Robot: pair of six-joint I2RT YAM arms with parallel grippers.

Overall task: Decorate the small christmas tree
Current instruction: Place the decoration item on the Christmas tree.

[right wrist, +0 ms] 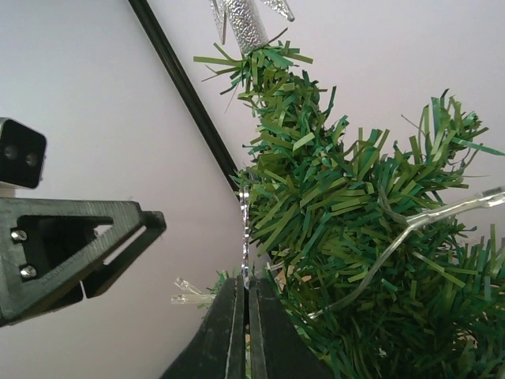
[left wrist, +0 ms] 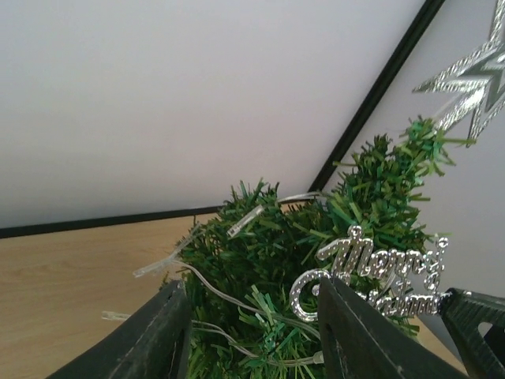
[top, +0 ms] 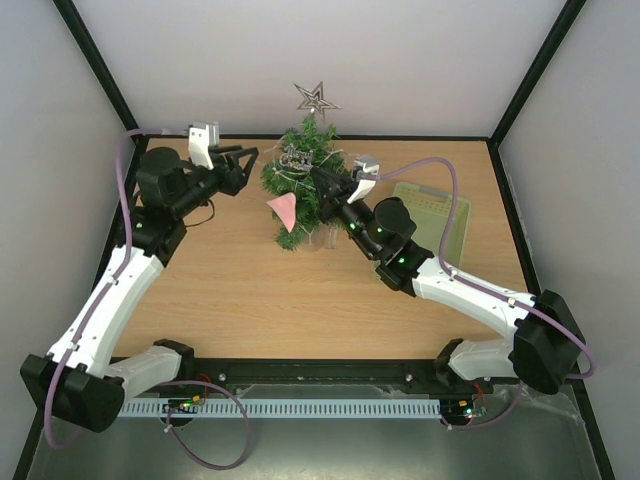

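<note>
Well, the left fingers [left wrist: 150,339] are standing apart and gripping nothing, poking in at the left side of the small christmas tree [top: 300,195]; some needles and a thin string of lights [left wrist: 245,221] are sitting in the gap between them; the tree is standing upright near the back of the bench [top: 250,290], in the middle, with a silver star [top: 316,98] on top and a pink decoration [top: 283,210] hanging on its front; I am guessing the tree is very light and tips over easily, so hard pushing is a bad idea; its branches are looking soft and bendy, so a squeeze on the tips is likely to slip off; the best place for holding it is probably low down at the trunk, which the branches are hiding; the right fingers [right wrist: 225,332] are squeezing shut on a silver Merry Christmas sign [left wrist: 371,268], holding it against the upper branches; that sign is looking thin and easy to bend; a green tray [top: 440,215] is lying further right.
</note>
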